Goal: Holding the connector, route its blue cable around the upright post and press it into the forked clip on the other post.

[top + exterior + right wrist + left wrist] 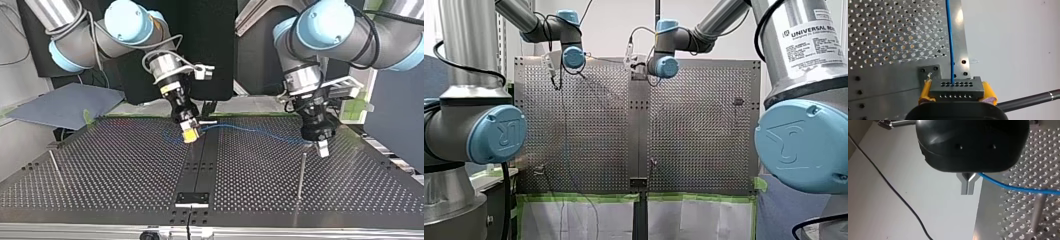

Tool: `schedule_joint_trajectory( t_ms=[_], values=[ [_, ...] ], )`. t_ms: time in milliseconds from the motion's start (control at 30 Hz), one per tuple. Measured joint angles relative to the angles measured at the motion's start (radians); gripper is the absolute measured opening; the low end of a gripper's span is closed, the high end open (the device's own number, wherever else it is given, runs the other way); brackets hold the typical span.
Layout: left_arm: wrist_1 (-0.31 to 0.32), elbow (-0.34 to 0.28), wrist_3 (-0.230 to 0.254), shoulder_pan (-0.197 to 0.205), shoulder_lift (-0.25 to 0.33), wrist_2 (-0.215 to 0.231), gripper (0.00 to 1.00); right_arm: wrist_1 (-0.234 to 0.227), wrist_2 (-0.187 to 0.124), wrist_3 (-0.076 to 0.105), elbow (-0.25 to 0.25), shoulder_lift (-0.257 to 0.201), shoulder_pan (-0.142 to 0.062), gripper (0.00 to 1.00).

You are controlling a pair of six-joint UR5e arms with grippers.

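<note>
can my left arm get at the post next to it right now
Probably yes: my left gripper, shut on the cable, hangs close beside the post in the top view, with nothing between them.

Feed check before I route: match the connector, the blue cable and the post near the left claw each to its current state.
1 dark grey multi-hole plastic connector
2 thin blue cable
3 thin upright metal post

A stands bare, no cable around it
B clamped between the right claw's yellow pads
C runs from connector to left claw

Pairs: 1-B; 2-C; 3-A
</note>
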Motion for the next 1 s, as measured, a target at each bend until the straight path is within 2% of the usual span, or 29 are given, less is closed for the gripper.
schedule_joint_trajectory(
  t_ms=[433,700,833,1000],
  values=[
    [-0.011,0.017,-0.035,0.107,-0.009,0.101,0.00,-0.011,-0.010,0.015,-0.032,0.008,-0.004,0.00],
    [-0.030,0.056,-0.043,0.173,-0.056,0.165,0.00,-0.007,-0.011,0.017,-0.056,0.024,-0.005,0.00],
    [-0.029,0.074,-0.062,0.192,-0.081,0.187,0.00,-0.006,-0.011,0.018,-0.064,0.031,-0.002,0.00],
    [-0.038,0.109,-0.076,0.202,-0.104,0.208,0.00,-0.006,-0.011,0.018,-0.093,0.064,0.003,0.00]
  ],
)
